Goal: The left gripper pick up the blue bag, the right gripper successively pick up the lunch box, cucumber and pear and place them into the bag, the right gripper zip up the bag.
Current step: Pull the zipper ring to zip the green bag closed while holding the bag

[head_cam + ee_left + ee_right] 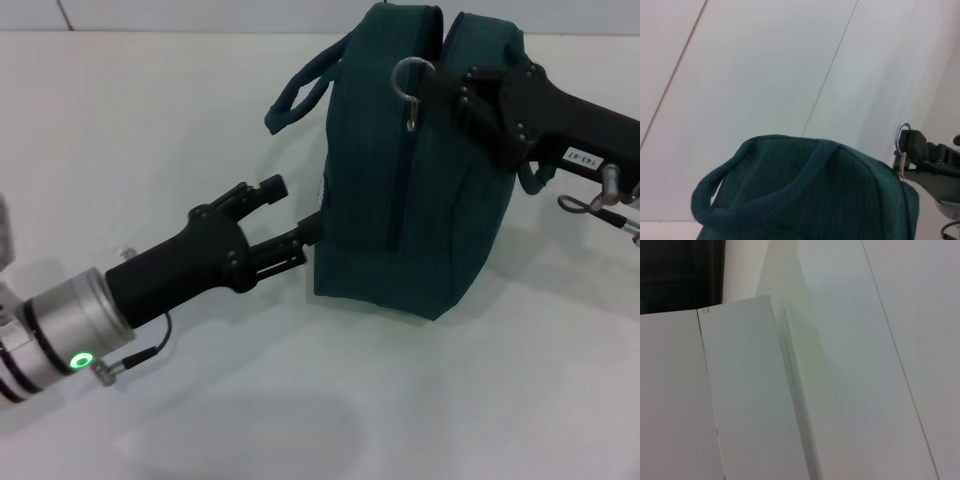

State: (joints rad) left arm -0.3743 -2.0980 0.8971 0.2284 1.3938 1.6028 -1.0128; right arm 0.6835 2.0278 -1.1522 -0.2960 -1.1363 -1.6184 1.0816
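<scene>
The blue bag [420,170] stands upright on the white surface [300,400] near the middle of the head view, its zipper line running down the facing side and open at the top, down to the ring pull; whatever is inside is hidden. The right tool [440,85] comes in from the right at the bag's top, and its tips sit right at the metal ring pull [410,78]. The fingers look drawn together on the pull's tab, though the dark parts blend and the grip itself is hard to make out. The left tool [295,215] reaches from the lower left with its fingers apart, the lower one touching the bag's left side and the upper one free in the air. One loop handle [300,90] droops to the left; the other is mostly covered by the right arm. The left wrist view shows the bag's top and a handle [765,195] from close in, with the ring pull [901,145] and the right tool's tip beyond it. The right wrist view shows only pale panels and a dark corner, with no bag in it.
</scene>
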